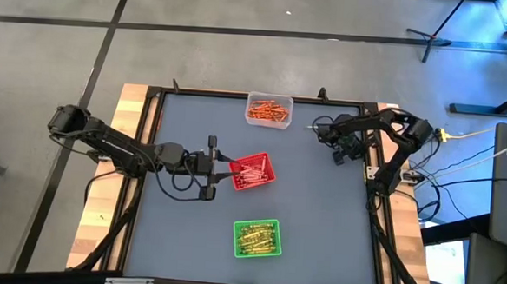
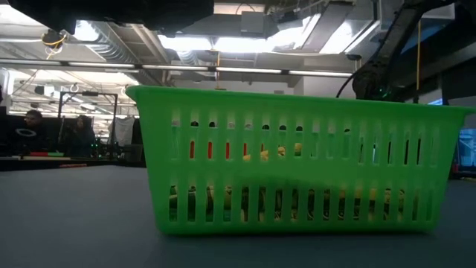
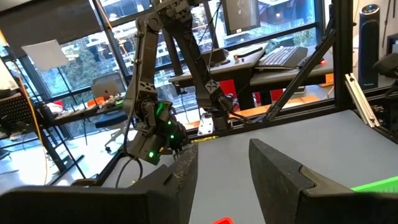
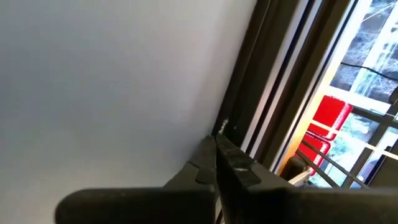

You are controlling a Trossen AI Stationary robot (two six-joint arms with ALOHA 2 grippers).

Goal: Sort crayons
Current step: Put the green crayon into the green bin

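The square red plastic tray is taken as the landmark, near the middle of the grey table top. In it thin pale pink crayons are heaped. The left gripper is held high above the tray's left rim, its two dark fingers parted with a gap between them; whether a crayon is pinched between them cannot be told, as nothing is visible there in the left wrist view. Beyond the red tray, at the table's far edge, a clear square tray of orange crayons is set; on the near side of the red tray, a green slatted plastic tray of yellow-green crayons is placed. The right gripper is in slow motion well to the right of the red tray, its fingers clenched together, seemingly on a thin crayon. The step in hand is judged to be the right gripper setting a crayon down on the table top. For the next move, the crayon would have to be let go on the table by the right gripper, and the fingers drawn back.
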